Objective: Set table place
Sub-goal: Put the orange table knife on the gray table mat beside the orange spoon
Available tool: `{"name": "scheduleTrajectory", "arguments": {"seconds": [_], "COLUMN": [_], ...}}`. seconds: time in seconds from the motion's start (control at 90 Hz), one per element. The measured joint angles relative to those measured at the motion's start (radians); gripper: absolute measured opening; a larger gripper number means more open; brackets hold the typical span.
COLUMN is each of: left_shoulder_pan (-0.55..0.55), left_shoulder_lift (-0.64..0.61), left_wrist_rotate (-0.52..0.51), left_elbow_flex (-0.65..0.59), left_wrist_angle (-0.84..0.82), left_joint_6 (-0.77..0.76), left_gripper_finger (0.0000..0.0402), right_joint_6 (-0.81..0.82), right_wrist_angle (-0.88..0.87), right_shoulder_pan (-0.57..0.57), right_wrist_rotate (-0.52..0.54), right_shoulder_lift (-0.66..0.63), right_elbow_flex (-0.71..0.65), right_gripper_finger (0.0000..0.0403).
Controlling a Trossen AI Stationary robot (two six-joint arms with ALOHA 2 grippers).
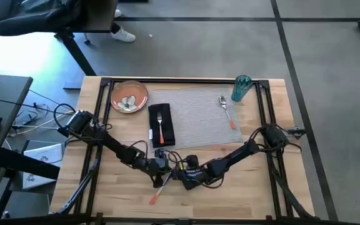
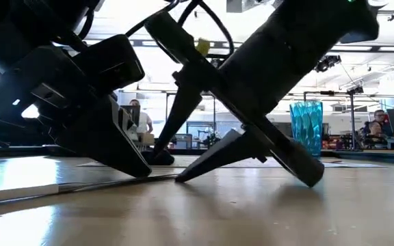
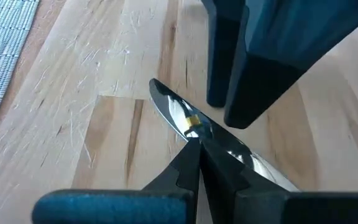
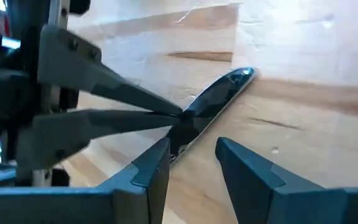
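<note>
We look down on the table [image 1: 255, 187], light wood planks inside a black rail frame. On its far half lies the grey woven placemat [image 1: 195, 119]. Both dark arms reach in from the sides and meet on the bare wood at about 6 o'clock from the placemat, near the table's front.

At 9 o'clock on the placemat lies the black napkin [image 1: 160, 125] with an orange-handled fork [image 1: 160, 126] resting on it. Off the placemat's corner at about 10 o'clock sits the orange-brown plate [image 1: 129, 95], with something pale on it that we cannot make out. At 2 o'clock stands the teal cup [image 1: 241, 88], upright at the placemat's far corner. A spoon [image 1: 227, 111] with an orange handle lies at 3 o'clock on the placemat.

The left gripper [image 3: 197, 142] has its two fingers pinched together on the blade of the knife [image 3: 194, 127], which lies flat on the wood; a small yellow mark sits on the blade just beside the tips. In the high view the knife's orange handle points toward the table's front edge.

The right gripper [image 4: 191, 149] stands just beside the same blade with its jaws spread apart, straddling the metal without closing on it, and both sets of tips come down onto the wood close together.
</note>
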Motion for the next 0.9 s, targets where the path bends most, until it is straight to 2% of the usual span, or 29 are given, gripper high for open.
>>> {"name": "scheduleTrajectory", "arguments": {"seconds": [0.244, 0.733, 0.9], "left_shoulder_pan": [0.000, 0.000, 0.000], "left_shoulder_lift": [0.002, 0.002, 0.002], "left_wrist_rotate": [0.000, -0.007, -0.008], "left_elbow_flex": [-0.001, -0.001, -0.001], "left_wrist_angle": [0.031, 0.039, 0.040], "left_joint_6": [0.001, 0.003, 0.003], "left_gripper_finger": [0.0000, 0.0000, 0.0000], "right_joint_6": [0.148, 0.200, 0.245], "right_wrist_angle": [0.005, -0.003, 0.043], "right_shoulder_pan": [0.004, -0.042, -0.053], "right_wrist_rotate": [-0.002, -0.044, -0.060], "right_shoulder_lift": [0.010, 0.014, 0.046], "right_elbow_flex": [0.001, -0.001, 0.002], "right_gripper_finger": [0.0126, 0.0126, 0.0126]}}
